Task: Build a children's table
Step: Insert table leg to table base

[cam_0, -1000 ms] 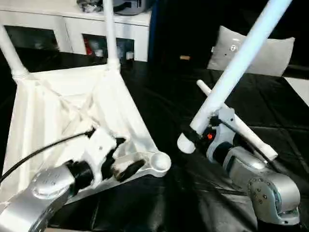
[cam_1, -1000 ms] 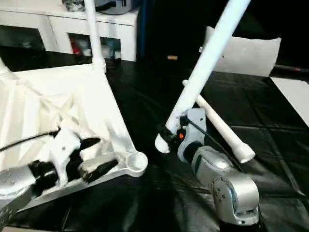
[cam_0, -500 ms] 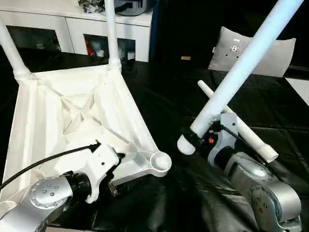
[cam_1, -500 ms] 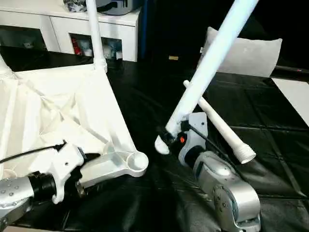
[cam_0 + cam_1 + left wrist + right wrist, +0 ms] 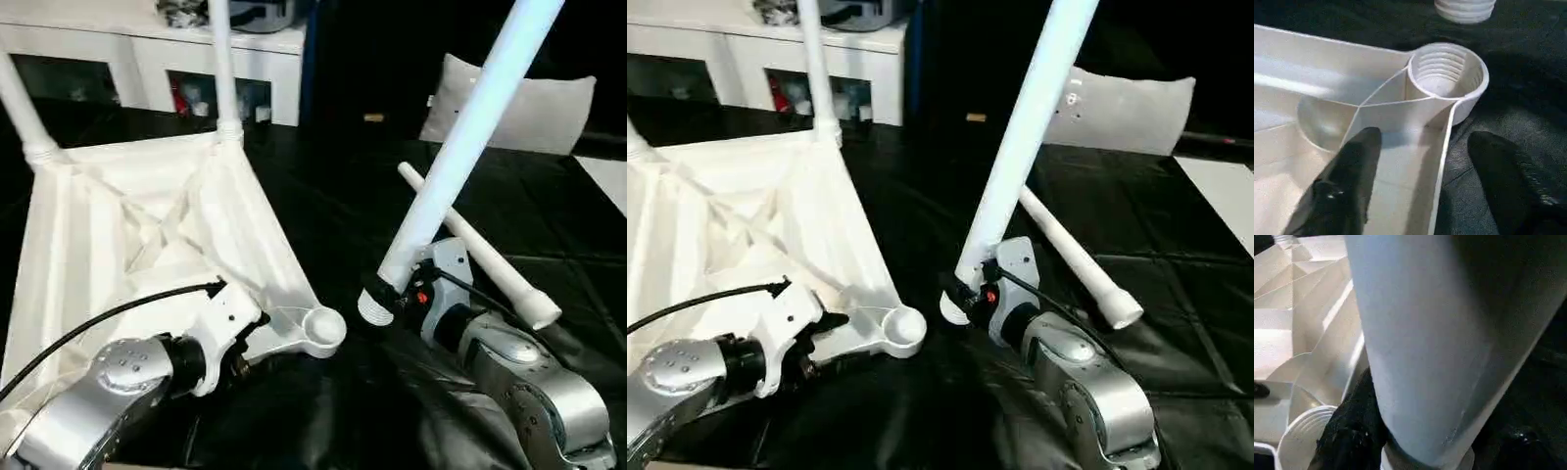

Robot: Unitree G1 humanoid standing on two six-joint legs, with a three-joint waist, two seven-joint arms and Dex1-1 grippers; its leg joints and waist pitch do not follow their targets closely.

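Note:
The white table top (image 5: 127, 225) lies upside down on the left, ribbed underside up. Two legs (image 5: 221, 59) stand in its far corner sockets. Its near right socket (image 5: 323, 328) is bare. My left gripper (image 5: 1430, 186) is open and straddles the rim beside that socket, one finger (image 5: 1347, 181) inside and the other on the cloth. My right gripper (image 5: 404, 292) is shut on a third leg (image 5: 460, 147), which tilts up to the right. Its threaded end (image 5: 375, 306) hangs just right of the socket. A fourth leg (image 5: 480, 259) lies behind it.
Black cloth (image 5: 323, 206) covers the work surface. A white-grey cushion (image 5: 549, 108) stands at the back right and a flat white board (image 5: 607, 186) lies at the right edge. A white cabinet (image 5: 147, 49) runs along the back left.
My left gripper has dropped from above the ribbed underside to the rim beside the near right socket. My right arm has tipped the held leg steeper, its threaded end now closer to that socket.

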